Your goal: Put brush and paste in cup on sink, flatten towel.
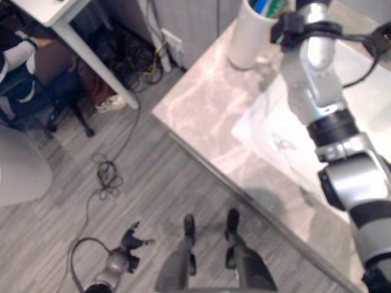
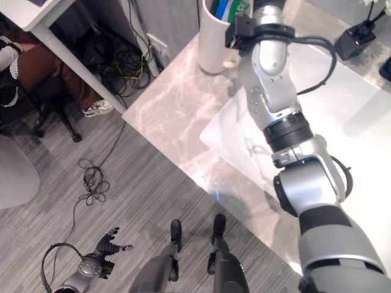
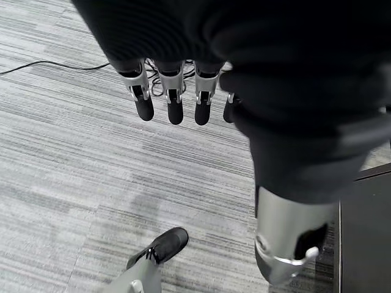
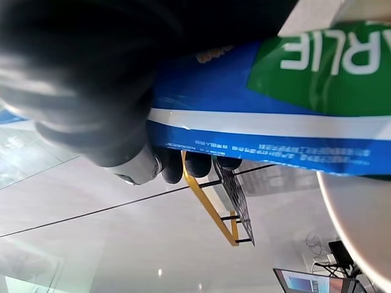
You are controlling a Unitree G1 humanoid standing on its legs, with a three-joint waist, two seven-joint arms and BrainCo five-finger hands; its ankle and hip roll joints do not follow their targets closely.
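Observation:
A tall white cup (image 2: 211, 43) stands near the corner of the marble counter (image 1: 201, 104). The top of a blue and green toothpaste pack (image 2: 235, 7) pokes out of the cup. My right arm reaches up across the counter to the cup's mouth. In the right wrist view my right hand (image 4: 195, 163) has its dark fingertips curled round the toothpaste pack (image 4: 256, 131). A smooth white surface (image 2: 348, 104) lies on the counter under that arm. My left hand (image 2: 107, 247) hangs low over the floor, fingers (image 3: 174, 101) straight and holding nothing.
A small black object (image 2: 351, 39) with a cord sits at the counter's far side. A person's legs and shoe (image 2: 95, 108) show under a white desk (image 1: 67, 24) at the left. Loose cables (image 2: 91, 180) lie on the grey floor.

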